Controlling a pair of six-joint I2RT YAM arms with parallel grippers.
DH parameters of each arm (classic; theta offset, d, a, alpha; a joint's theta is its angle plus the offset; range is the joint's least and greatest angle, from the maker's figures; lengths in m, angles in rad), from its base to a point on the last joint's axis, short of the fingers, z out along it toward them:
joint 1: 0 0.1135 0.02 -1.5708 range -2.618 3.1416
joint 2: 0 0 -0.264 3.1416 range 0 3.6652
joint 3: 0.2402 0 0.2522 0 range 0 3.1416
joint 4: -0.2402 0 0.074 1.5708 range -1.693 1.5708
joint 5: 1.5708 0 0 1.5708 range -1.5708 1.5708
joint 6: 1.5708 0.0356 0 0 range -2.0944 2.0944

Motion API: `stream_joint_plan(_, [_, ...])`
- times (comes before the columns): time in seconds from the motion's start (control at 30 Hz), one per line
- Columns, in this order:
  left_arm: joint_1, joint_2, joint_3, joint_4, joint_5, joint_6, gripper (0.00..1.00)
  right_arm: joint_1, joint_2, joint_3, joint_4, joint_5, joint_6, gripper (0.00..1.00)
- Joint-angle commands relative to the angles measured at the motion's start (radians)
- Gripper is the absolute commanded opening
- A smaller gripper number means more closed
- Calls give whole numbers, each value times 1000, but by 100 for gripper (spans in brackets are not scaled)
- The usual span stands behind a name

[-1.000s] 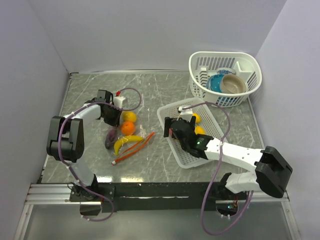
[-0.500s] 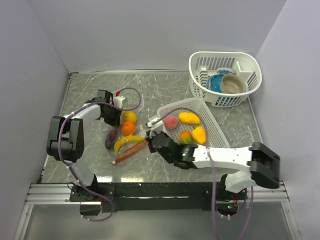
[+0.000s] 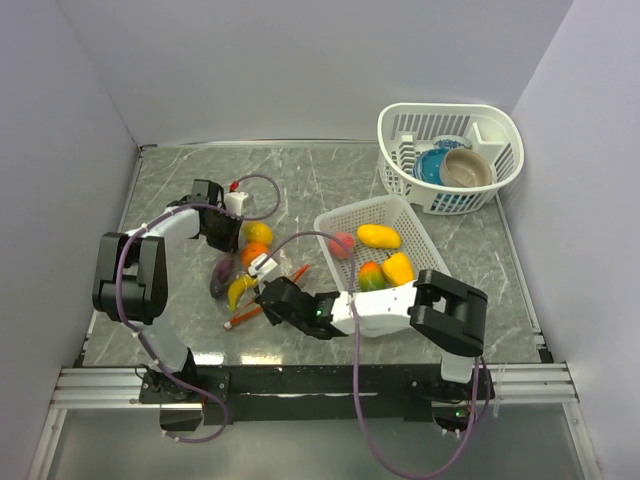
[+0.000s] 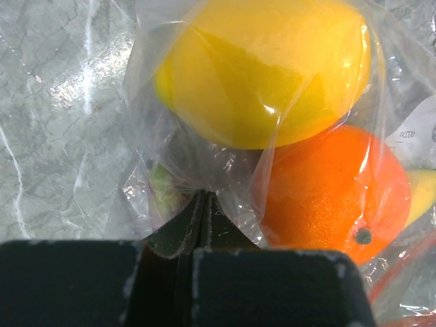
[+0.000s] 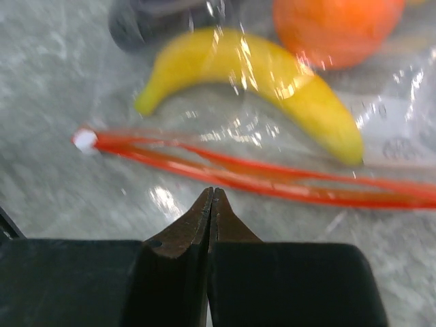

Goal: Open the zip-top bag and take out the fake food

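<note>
The left fingers are pressed together on a fold of the bag; the right fingers are closed on nothing, just short of the red zip strip. The bag lies on the tabletop. Its film looks thin, slick and limp, so the strip is probably the firmest hold. It holds four pieces: lemon, orange, banana and a purple piece. Four more fruits sit in the basket.
</note>
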Motion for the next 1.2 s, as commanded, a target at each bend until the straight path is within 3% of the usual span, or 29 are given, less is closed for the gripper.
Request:
stream_joint_plan(0.0, [13, -18, 20, -4, 25, 9, 1, -36, 56, 80, 64, -6, -17, 0])
stream_joint_plan(0.23, [25, -26, 26, -17, 33, 21, 1, -106, 111, 121, 61, -30, -29, 4])
stream_joint_plan(0.53, [31, -18, 14, -10, 34, 25, 1, -85, -14, 5, 104, -31, 6, 5])
stream_joint_plan(0.73, [31, -33, 22, -21, 42, 26, 1, -85, 59, 46, 95, -39, 8, 8])
stream_joint_plan(1.07, [41, -37, 5, -18, 44, 34, 1, -86, 105, 77, 80, -33, -7, 5])
stream_joint_plan(1.1, [41, -34, 5, -17, 48, 31, 1, -86, 110, 81, 78, -23, -6, 6])
stream_joint_plan(1.17, [41, -35, 5, -15, 53, 31, 1, -89, 121, 86, 93, -11, -17, 27])
